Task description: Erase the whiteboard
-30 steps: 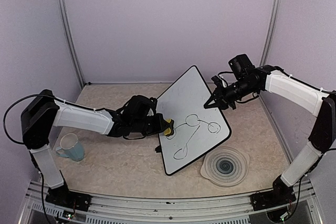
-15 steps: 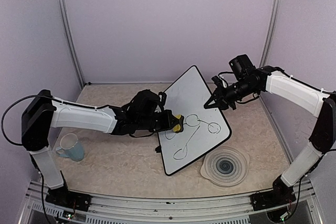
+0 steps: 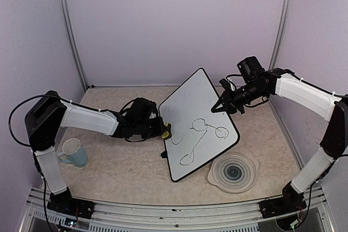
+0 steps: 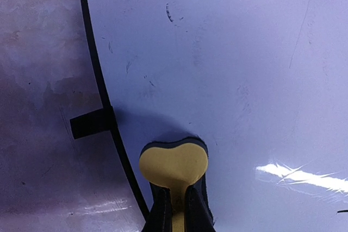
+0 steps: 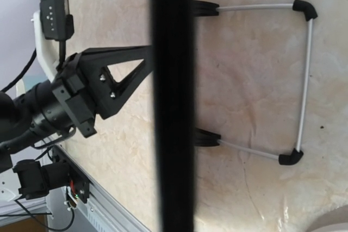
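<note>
The whiteboard (image 3: 190, 101) stands tilted at mid-table, with black marker loops and lines (image 3: 204, 127) on its lower half. My left gripper (image 3: 162, 132) is shut on a yellow eraser (image 3: 166, 131) and holds it at the board's left edge. In the left wrist view the eraser (image 4: 174, 162) presses on the white surface (image 4: 234, 52) just inside the black frame (image 4: 100, 85). My right gripper (image 3: 218, 107) is shut on the board's right edge. The right wrist view shows that edge as a black bar (image 5: 173, 107), with the wire stand (image 5: 305, 80) behind it.
A round grey ringed plate (image 3: 233, 172) lies on the table in front of the board's right corner. A pale blue cup (image 3: 73, 152) stands at the near left by my left arm. Walls and metal posts close in the back and sides.
My left gripper swept the eraser right across the board toward the loops, then back left to the board's left edge. The right arm and the board have not moved.
</note>
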